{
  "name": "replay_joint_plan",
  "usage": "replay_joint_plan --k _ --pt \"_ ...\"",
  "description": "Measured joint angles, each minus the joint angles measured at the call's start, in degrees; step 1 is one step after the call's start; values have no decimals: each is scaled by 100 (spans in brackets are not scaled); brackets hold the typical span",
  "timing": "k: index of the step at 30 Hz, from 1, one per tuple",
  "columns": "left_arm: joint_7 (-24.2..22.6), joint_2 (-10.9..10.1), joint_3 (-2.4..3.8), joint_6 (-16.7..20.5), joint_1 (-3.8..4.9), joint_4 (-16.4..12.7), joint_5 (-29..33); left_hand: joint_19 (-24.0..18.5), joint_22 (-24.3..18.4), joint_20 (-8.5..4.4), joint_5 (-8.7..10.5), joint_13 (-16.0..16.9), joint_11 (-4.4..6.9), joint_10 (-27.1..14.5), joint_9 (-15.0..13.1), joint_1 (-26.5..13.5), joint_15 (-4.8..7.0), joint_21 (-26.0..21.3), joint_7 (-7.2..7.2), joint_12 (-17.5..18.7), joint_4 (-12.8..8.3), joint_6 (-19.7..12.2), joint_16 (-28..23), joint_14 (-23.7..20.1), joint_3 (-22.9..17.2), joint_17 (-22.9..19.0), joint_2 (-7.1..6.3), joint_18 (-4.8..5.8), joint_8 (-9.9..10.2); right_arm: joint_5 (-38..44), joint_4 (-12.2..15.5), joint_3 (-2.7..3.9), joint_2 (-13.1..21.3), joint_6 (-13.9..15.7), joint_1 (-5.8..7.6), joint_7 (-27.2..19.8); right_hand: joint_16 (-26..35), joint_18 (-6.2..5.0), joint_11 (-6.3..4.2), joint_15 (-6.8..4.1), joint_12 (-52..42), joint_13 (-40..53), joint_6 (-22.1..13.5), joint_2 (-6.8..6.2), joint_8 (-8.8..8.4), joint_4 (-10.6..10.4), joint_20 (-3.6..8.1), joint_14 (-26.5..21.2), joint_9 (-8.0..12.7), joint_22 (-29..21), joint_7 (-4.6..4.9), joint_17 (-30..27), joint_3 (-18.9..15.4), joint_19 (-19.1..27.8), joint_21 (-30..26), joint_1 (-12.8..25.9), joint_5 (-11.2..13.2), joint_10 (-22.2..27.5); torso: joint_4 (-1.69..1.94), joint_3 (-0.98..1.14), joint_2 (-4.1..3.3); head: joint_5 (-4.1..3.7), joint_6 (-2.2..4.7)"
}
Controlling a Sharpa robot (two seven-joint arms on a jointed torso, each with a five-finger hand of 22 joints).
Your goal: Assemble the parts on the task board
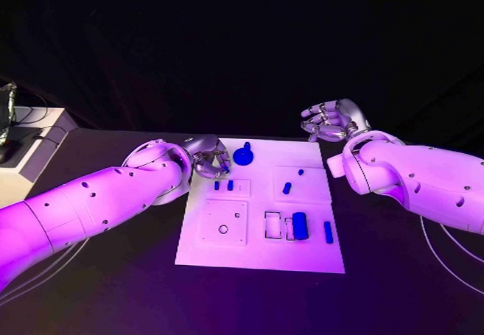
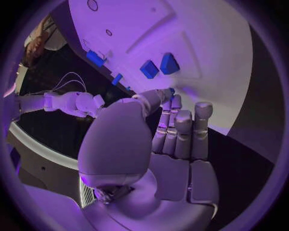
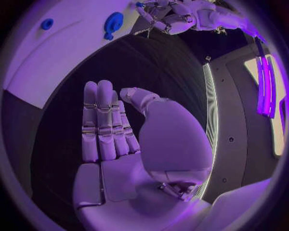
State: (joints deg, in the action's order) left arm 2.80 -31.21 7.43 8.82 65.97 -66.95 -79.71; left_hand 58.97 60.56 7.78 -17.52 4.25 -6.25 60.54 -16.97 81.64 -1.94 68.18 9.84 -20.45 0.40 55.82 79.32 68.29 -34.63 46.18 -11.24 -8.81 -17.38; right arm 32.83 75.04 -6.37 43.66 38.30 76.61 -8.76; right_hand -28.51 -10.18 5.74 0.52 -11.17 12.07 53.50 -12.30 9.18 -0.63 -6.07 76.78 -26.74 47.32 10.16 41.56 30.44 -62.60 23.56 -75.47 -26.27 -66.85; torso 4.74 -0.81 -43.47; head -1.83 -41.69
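1. The left hand [image 1: 205, 157] sits over the task board's [image 1: 207, 251] far left corner, fingers curled in with the tips together. In the left wrist view a sliver of blue shows at the fingertips [image 2: 170, 95], but I cannot tell whether it is a part pinched there or one lying on the board beyond.
2. Just beside that hand, two small blue pegs [image 1: 222, 185] stand close together on the board; the round blue part [image 1: 244, 156] with a stem lies at the far edge, near the middle.
3. Toward the board's near right sit a blue cylinder [image 1: 300, 225] by a framed slot and a slim blue bar [image 1: 328, 231]; another short peg [image 1: 287, 188] stands in the far right panel.
4. The right hand [image 1: 330, 120] hangs past the board's far right corner, beyond the table's far edge, fingers curled in a loose fist around nothing visible.
5. My judgement: the left hand is working a small part at the far left corner. To do it well, keep the fingertips low, move slowly, and line the piece up before pressing, so the neighbouring pegs are not knocked.
6. The table [image 1: 110, 295] is black and matte; a pale box [image 1: 25, 156] stands off its left edge. The room behind is dark.
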Motion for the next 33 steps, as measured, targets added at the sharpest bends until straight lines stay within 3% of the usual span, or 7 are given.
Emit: replay_joint_plan --k 22,33 --pt "37 81 -13 -70 2 33 -98 0 -49 0 29 -13 -1 -1 -10 -30 -33 -28 0 99 0 0 0 -33 32 -62 -30 0 23 33 10 0 1 0 -1 5 23 0 -12 0 30 -33 -1 0 -23 0 -21 0 0 -11 -1 14 0 20 0 0 0 -29 -6 4 1 -11 -32" --pt "87 70 -11 -128 5 12 -147 -83 -149 83 29 -12 -52 -118 -8 -93 -86 -134 -10 299 16 -40 0 -149 81 -223 -94 0 139 37 7 0 0 0 -1 5 34 0 -11 0 30 -42 -1 0 -23 0 -20 0 0 -16 -2 20 0 20 0 0 0 -29 -2 2 3 -13 -41"
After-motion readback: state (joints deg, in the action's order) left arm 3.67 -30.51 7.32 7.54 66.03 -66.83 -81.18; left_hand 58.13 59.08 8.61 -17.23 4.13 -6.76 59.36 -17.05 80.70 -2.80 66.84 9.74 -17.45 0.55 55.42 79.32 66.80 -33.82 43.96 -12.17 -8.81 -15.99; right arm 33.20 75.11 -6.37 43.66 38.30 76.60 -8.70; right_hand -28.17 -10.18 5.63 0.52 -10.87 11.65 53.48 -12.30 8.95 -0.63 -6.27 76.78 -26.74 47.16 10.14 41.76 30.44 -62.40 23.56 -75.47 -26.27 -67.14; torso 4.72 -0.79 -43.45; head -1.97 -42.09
